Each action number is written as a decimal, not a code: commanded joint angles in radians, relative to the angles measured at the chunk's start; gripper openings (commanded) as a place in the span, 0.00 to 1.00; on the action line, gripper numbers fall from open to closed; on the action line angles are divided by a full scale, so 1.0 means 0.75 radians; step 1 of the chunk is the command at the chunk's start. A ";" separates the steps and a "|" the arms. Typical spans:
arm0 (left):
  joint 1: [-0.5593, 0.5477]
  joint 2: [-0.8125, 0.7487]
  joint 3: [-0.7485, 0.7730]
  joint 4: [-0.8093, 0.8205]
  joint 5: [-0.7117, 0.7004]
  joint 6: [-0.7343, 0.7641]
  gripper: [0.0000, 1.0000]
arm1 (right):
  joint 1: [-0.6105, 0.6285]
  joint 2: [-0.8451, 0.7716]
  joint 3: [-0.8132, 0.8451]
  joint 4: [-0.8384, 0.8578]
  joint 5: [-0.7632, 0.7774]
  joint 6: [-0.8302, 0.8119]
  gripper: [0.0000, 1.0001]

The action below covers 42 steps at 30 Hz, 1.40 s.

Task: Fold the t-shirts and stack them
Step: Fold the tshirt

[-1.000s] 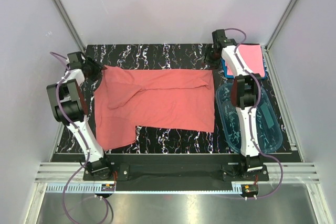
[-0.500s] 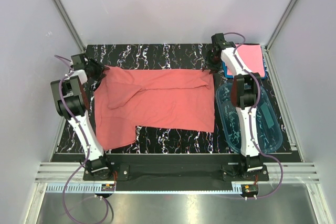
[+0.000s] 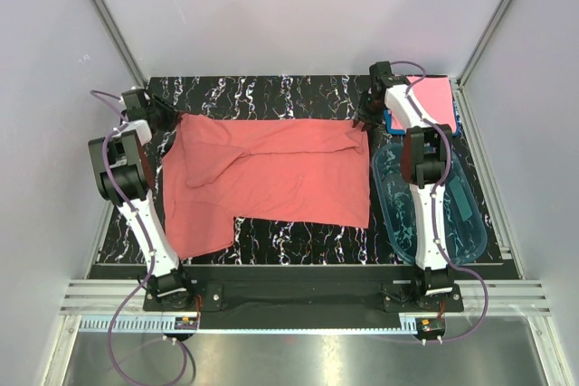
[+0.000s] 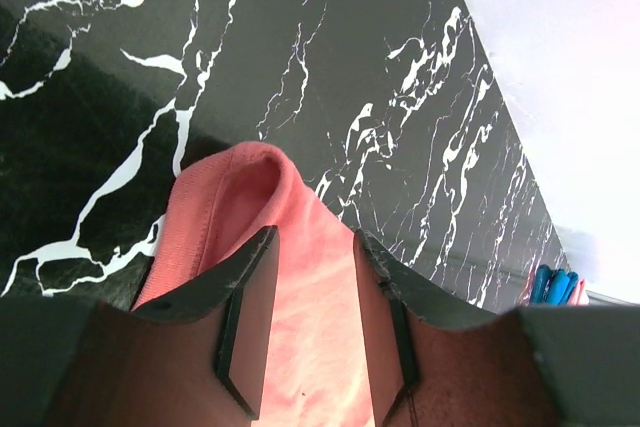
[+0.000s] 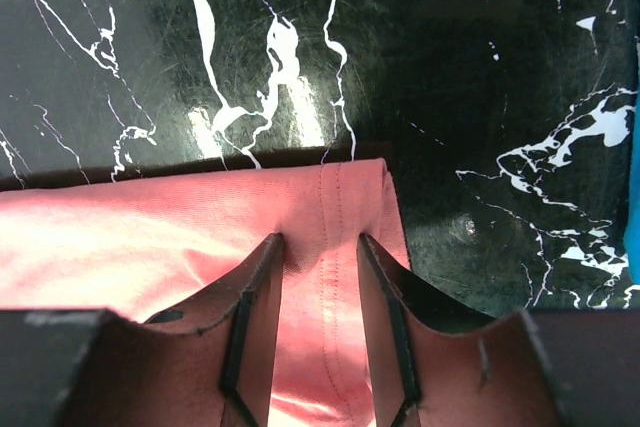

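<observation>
A salmon t-shirt [image 3: 271, 174] lies spread flat on the black marble table [image 3: 271, 92], with one sleeve flap toward the near left. My left gripper [image 3: 166, 119] is down at its far left corner. In the left wrist view the fingers [image 4: 250, 297] straddle the rounded cloth edge [image 4: 240, 187], and my left gripper [image 4: 315, 237] is open with cloth in the gap. My right gripper [image 3: 362, 122] sits at the far right corner. There my right gripper [image 5: 320, 239] is open astride the stitched hem [image 5: 340, 207]. A folded pink t-shirt [image 3: 432, 101] rests on a blue one [image 3: 388, 121].
A clear blue plastic tub [image 3: 452, 214] stands along the right side, under the right arm. The folded stack sits at the far right corner beside the frame post. Grey walls close in the table at left, back and right.
Both grippers' jaws have narrowed around the shirt's far corners. The left wrist has shifted slightly toward the back. The shirt itself has hardly moved.
</observation>
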<state>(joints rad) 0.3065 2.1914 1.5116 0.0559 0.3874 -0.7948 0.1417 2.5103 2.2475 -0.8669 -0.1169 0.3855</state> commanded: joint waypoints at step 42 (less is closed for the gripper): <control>-0.006 0.087 0.132 -0.001 -0.056 0.100 0.46 | -0.019 -0.105 -0.029 0.023 -0.049 -0.019 0.40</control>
<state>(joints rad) 0.3061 2.2436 1.5692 0.0208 0.3504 -0.7372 0.1345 2.4973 2.2265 -0.8581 -0.1375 0.3840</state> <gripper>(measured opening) 0.460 0.400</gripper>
